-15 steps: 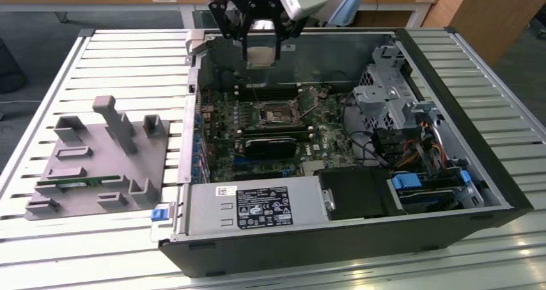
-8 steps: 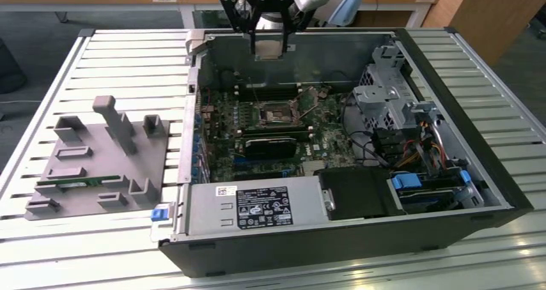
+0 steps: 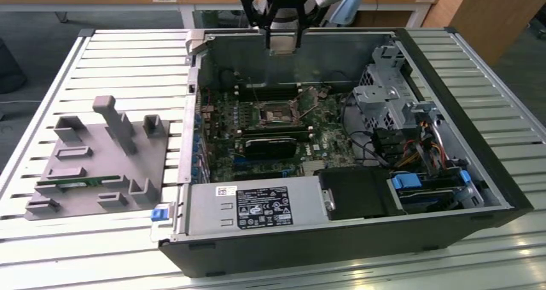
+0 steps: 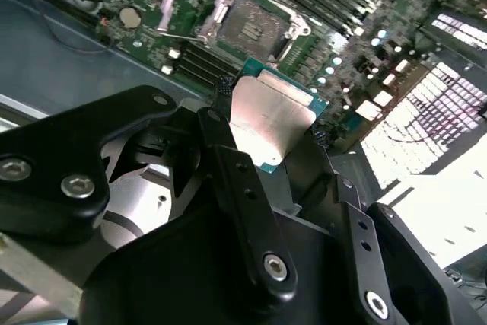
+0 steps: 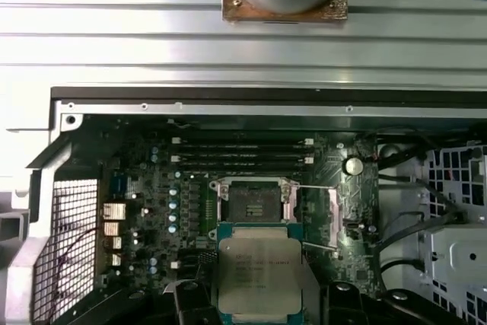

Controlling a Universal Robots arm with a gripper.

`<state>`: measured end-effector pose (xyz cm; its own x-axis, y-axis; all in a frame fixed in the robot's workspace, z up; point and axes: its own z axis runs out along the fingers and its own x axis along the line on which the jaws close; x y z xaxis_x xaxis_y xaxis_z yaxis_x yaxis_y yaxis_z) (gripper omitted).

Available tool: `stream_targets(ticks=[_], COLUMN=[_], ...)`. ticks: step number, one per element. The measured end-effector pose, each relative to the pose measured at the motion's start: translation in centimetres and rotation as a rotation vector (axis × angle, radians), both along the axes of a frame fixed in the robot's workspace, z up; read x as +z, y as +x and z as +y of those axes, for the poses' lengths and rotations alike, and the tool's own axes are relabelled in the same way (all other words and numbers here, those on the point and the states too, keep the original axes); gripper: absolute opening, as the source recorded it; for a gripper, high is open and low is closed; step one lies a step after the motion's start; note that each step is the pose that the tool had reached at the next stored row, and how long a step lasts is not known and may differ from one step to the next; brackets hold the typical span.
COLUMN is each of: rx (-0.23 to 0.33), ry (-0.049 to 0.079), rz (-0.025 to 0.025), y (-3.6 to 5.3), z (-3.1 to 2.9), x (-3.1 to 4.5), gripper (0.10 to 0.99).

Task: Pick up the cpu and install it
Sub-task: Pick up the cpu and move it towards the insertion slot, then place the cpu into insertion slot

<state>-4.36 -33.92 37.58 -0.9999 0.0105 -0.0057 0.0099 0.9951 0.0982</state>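
My gripper (image 3: 282, 41) hangs above the open computer case (image 3: 503, 194), near its far wall, shut on the cpu (image 3: 282, 43). The cpu (image 4: 274, 116) is a flat square chip with a silvery metal top, and it sits pinched between the black fingers (image 4: 228, 150). In the first wrist view the cpu (image 5: 259, 268) shows just short of the open socket (image 5: 255, 203) on the green motherboard. That socket (image 4: 255, 24) has its metal frame lifted and its bed bare. Seen from the exterior view, the socket (image 3: 277, 115) lies lower than the gripper and nearer the camera.
A grey fixture plate (image 3: 98, 165) with a green memory stick (image 3: 73, 184) lies on the slatted table at the exterior view's left. Inside the case are the power supply (image 3: 256, 207), a black card (image 3: 268, 143), a drive cage (image 3: 384, 92) and cables (image 3: 410, 149).
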Motion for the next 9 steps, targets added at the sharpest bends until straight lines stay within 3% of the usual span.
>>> stream_targets(ticks=[6,9], rx=[0.000,-0.002], ry=[0.000,-0.001], rz=[0.0000,-0.0001], y=[2.08,2.32], z=[0.48,0.48], x=[-0.17,-0.17], gripper=[0.529,0.529])
